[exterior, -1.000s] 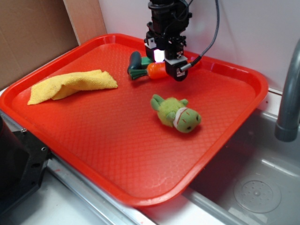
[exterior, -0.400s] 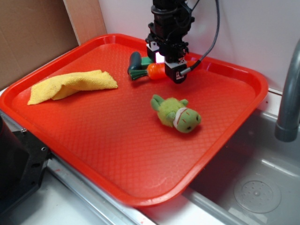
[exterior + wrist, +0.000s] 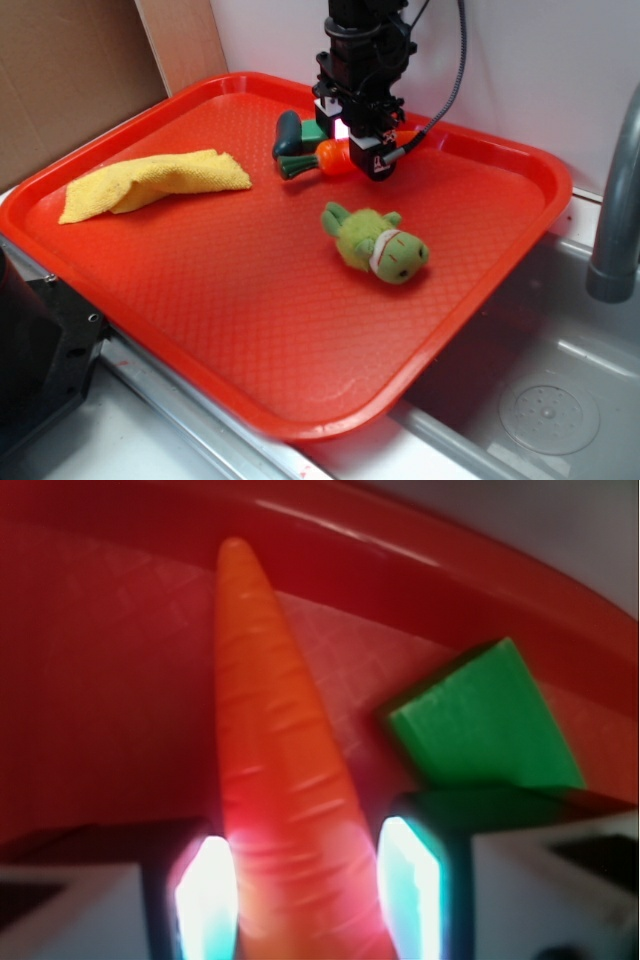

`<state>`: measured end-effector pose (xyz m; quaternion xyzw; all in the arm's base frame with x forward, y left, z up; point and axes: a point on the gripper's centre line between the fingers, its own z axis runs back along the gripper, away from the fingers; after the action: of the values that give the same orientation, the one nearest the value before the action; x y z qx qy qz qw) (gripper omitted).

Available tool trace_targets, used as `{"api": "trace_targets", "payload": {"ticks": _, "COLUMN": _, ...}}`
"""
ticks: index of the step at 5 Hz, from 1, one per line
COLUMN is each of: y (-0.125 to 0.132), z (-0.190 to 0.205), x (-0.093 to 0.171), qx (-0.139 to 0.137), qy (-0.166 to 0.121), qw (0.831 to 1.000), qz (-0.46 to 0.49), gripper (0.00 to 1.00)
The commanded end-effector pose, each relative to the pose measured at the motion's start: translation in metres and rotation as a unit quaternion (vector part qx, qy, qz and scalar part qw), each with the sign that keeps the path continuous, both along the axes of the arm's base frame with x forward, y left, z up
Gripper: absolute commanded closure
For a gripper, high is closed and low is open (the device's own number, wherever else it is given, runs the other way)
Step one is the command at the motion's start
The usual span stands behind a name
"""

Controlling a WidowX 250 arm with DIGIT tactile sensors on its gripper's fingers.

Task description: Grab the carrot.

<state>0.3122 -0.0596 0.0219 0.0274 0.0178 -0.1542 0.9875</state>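
The orange carrot (image 3: 332,155) lies at the back of the red tray (image 3: 300,420), its green stem (image 3: 295,165) pointing left. My gripper (image 3: 352,150) stands straight down over it. In the wrist view the carrot (image 3: 280,760) runs between my two lit pads (image 3: 205,900), which press against both its sides, its tip pointing at the tray's far rim. My gripper (image 3: 310,895) is shut on the carrot, which still rests low on the tray.
A green block (image 3: 312,130) with a dark rounded end lies just behind the carrot, also seen in the wrist view (image 3: 480,730). A green plush animal (image 3: 378,245) lies mid-tray, a yellow cloth (image 3: 150,180) at the left. A sink (image 3: 550,400) and a grey faucet pipe (image 3: 615,200) are on the right.
My fingers have drawn together onto the carrot. The carrot has shifted slightly, its stem swinging a little toward the front.
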Motion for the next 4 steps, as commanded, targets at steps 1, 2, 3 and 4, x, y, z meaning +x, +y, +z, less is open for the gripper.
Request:
{"api": "trace_targets", "payload": {"ticks": 1, "y": 0.002, "z": 0.045, "x": -0.026, "qx": -0.006, "qy": 0.006, "qw": 0.998, "qz": 0.064, "gripper": 1.0}}
{"api": "trace_targets", "payload": {"ticks": 2, "y": 0.013, "z": 0.092, "x": -0.048, "qx": -0.033, "qy": -0.023, "qw": 0.992, "qz": 0.118, "gripper": 1.0}}
{"api": "trace_targets", "payload": {"ticks": 3, "y": 0.021, "z": 0.123, "x": -0.07, "qx": -0.043, "qy": -0.011, "qw": 0.989, "qz": 0.138, "gripper": 1.0}}
{"api": "trace_targets", "payload": {"ticks": 4, "y": 0.026, "z": 0.145, "x": -0.106, "qx": -0.033, "qy": -0.024, "qw": 0.984, "qz": 0.171, "gripper": 1.0}}
